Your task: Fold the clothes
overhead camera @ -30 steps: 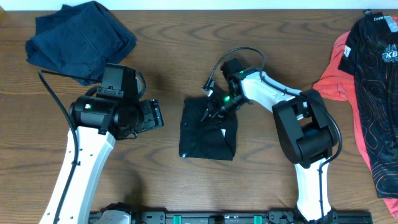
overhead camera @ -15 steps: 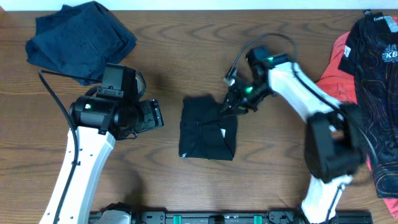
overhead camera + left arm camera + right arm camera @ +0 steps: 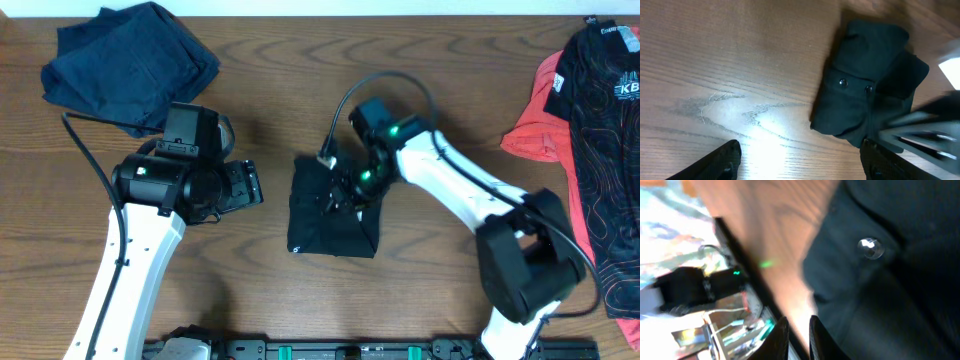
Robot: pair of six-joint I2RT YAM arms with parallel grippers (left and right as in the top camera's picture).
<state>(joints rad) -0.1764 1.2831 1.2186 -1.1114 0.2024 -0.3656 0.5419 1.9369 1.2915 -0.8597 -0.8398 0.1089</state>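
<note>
From overhead, a folded black garment [image 3: 335, 215] is lying in the middle of the wooden table [image 3: 430, 60], between the two arms. It is forming a rough rectangle whose slightly longer side is running from the near edge of the table toward the far edge. A tiny white mark [image 3: 297, 247] is showing at its near left corner, too small to read. The same view is taking in the other clothes: a crumpled navy garment [image 3: 130, 60] at the far left, and a coral-pink garment [image 3: 540, 125] at the far right with a black shirt with red lines [image 3: 605, 170] lying over it. White letters [image 3: 628, 90] reading "KB" are running off the frame edge on that shirt, and smaller white print near its collar is not legible. The left wrist camera is adding what overhead is missing: two small snaps [image 3: 842, 81] on the black garment [image 3: 865, 75]. It is also showing the left pincer [image 3: 802, 165] standing wide open over bare wood, just beside the cloth. The right wrist camera, badly blurred, is looking close at the fabric [image 3: 900, 295] and one shiny snap [image 3: 871, 247]. In it the right pincer [image 3: 800, 337] is showing its fingers parted by only a sliver, with nothing visible between them. Overhead is placing that right pincer [image 3: 345, 192] over the garment's far half.
</note>
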